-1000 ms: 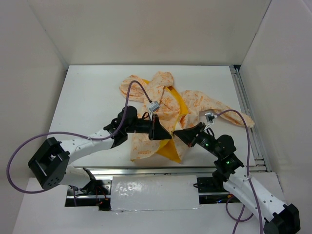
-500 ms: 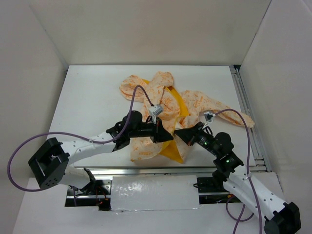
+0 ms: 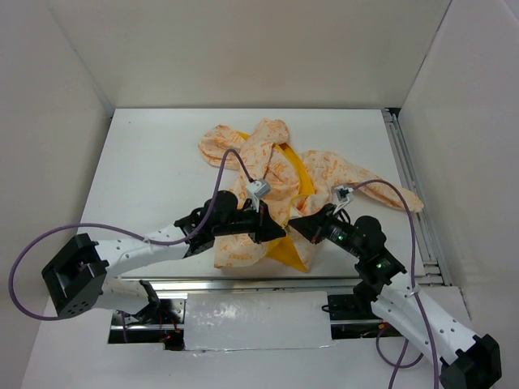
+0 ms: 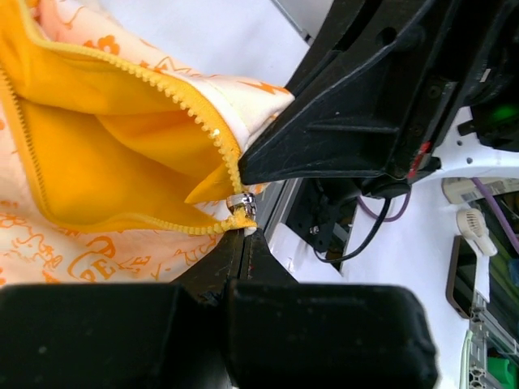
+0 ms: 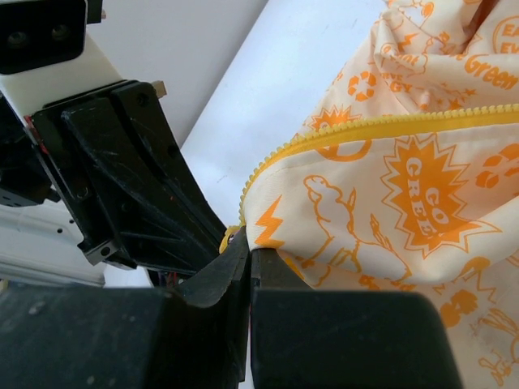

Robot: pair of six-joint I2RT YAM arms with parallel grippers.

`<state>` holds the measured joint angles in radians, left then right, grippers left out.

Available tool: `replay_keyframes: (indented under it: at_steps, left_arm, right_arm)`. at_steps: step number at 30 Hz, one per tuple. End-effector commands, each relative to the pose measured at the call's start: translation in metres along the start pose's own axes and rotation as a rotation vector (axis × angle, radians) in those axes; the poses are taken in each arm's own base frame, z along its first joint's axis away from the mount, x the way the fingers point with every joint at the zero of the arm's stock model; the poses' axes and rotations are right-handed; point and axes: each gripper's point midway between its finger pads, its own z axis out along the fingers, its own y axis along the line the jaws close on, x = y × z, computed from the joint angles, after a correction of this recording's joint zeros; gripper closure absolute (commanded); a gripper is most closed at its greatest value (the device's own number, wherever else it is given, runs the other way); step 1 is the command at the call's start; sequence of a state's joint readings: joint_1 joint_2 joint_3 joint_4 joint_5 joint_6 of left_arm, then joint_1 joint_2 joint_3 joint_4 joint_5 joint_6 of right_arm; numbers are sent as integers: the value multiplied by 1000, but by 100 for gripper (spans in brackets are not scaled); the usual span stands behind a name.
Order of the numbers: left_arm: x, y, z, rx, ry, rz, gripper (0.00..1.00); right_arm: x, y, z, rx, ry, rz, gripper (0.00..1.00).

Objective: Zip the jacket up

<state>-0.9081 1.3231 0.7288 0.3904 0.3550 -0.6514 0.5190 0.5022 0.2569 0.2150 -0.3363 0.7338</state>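
At the near-centre of the white table [image 3: 154, 170], we find the jacket [image 3: 272, 142] crumpled, yellow lining exposed, zipper unjoined.
On its cream fabric we read "GO GREE" inside an orange starburst [image 5: 428, 185] and "Green" [image 5: 486, 74] above it. We see the left gripper [image 4: 246, 237] clenched on the jacket at the silver slider [image 4: 242, 203], and the right gripper [image 5: 247, 243] clenched on the hem corner beside it. Plain white walls [image 3: 243, 49] enclose the table; a metal rail [image 3: 243, 284] runs along its near edge.
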Motion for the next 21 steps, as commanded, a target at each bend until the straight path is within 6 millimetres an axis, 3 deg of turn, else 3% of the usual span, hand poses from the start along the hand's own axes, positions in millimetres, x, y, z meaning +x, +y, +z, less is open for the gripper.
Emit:
replay_keyframes:
  at_steps: [1,3,6,7,9,10,12,14,16,20,21]
  left_arm:
    - [26,-2,-8,-30,116,-2,100]
    - [16,2,-12,-45,94,-1,100]
    - [2,3,-14,-55,77,-12,100]
    - [0,4,-15,-66,75,-18,100]
    - [-8,4,-15,-96,74,-37,100]
    - [-10,4,-14,-108,75,-47,100]
    - [-15,4,-14,-130,77,-65,100]
    - [-16,6,-12,-147,82,-82,100]
    - [-18,9,-12,-177,84,-101,100]
    - [-18,14,-14,-221,95,-144,100]
    - [-20,13,-14,-220,96,-149,100]
  right_arm:
    - [-65,46,-1,-92,-189,-112,100]
    - [-58,42,-2,-81,-159,-141,99]
    - [-53,31,-5,-17,-121,-174,83]
    - [-47,21,-5,31,-89,-182,71]
    - [-51,15,-6,83,-89,-195,59]
    - [-44,6,-7,126,-52,-202,48]
    - [-49,5,-8,168,-47,-221,39]
    - [-42,3,-10,185,-8,-239,35]
    - [-42,4,-13,198,1,-264,23]
    - [-40,-2,-15,261,37,-329,24]
    - [-37,5,-13,247,58,-358,25]
